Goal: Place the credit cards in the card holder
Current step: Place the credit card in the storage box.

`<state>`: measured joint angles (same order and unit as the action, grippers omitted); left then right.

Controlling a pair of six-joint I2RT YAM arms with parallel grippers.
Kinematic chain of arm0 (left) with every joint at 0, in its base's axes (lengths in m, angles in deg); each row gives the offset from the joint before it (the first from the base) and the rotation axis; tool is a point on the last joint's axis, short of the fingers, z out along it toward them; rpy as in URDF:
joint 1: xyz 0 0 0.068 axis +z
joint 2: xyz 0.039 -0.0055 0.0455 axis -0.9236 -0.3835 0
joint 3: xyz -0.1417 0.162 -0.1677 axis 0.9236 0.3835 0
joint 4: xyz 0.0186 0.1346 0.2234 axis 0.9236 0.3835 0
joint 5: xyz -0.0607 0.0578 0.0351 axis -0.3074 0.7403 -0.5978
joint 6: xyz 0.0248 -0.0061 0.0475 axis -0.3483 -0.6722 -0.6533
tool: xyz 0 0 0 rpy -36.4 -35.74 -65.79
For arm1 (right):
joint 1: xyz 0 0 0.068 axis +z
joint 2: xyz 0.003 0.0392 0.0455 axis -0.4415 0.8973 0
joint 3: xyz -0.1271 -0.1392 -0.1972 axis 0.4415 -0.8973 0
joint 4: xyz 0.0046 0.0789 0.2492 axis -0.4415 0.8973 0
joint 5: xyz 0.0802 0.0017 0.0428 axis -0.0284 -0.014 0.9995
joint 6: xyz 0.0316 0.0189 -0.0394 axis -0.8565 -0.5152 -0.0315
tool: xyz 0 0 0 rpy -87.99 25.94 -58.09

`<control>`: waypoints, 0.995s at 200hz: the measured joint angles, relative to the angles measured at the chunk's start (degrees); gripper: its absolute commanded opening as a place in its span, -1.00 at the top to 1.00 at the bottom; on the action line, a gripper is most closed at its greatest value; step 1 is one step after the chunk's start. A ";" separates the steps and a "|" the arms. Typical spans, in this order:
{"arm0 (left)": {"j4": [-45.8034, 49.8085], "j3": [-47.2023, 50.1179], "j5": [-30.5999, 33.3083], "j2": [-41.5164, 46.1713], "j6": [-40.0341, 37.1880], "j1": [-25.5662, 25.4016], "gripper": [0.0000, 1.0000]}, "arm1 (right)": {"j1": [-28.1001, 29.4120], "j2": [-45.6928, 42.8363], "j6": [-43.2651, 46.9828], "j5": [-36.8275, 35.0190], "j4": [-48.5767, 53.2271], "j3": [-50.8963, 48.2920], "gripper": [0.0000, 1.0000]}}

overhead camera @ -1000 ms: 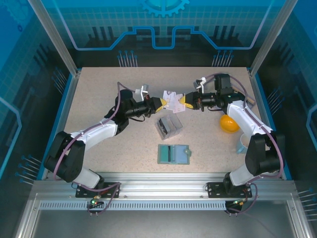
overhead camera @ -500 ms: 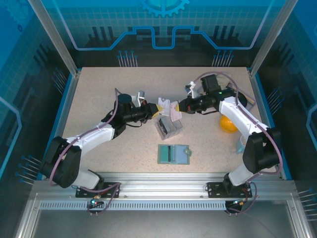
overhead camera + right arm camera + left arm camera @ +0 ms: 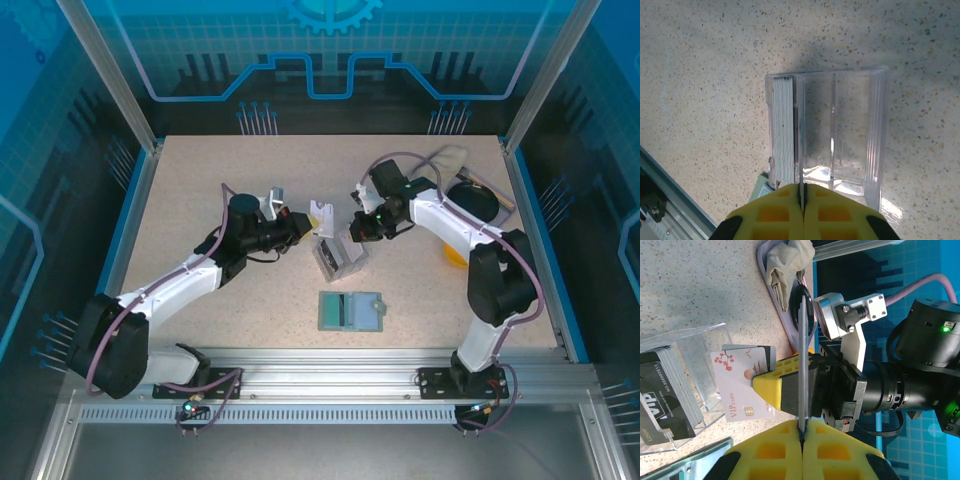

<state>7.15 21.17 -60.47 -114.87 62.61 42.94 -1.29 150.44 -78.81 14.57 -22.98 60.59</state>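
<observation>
CHANGE: pulled apart, one card each | left hand point(image 3: 802, 436) clamped on pale card point(image 3: 803, 355) | right hand point(image 3: 802, 192) clamped on pale card point(image 3: 732, 382) | NEXT: card holder point(image 3: 350, 311)

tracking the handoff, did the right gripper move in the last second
Yes: the right gripper came left and nearer, up to the clear box.

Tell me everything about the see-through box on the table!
The box is clear, hard-looking plastic, open on top, with thin clear walls splitting it into slots. It stands on the speckled table, near the middle. A stack of cards stands on edge in the slot at one end, and the other slots look empty. The outermost is a black card marked VIP.
</observation>
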 measured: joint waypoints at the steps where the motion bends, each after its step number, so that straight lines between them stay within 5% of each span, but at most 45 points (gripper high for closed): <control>1: 0.00 0.02 0.00 0.02 0.00 0.00 0.99 | 0.00 0.07 0.00 0.00 0.02 0.07 0.89; 199: 0.42 0.44 0.85 1.16 -0.02 0.00 0.98 | 2.54 7.69 0.37 -5.51 0.31 2.25 0.65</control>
<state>7.56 21.61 -59.62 -113.71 62.59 42.94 1.24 158.13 -78.44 9.06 -22.68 62.84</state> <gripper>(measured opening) 0.054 0.158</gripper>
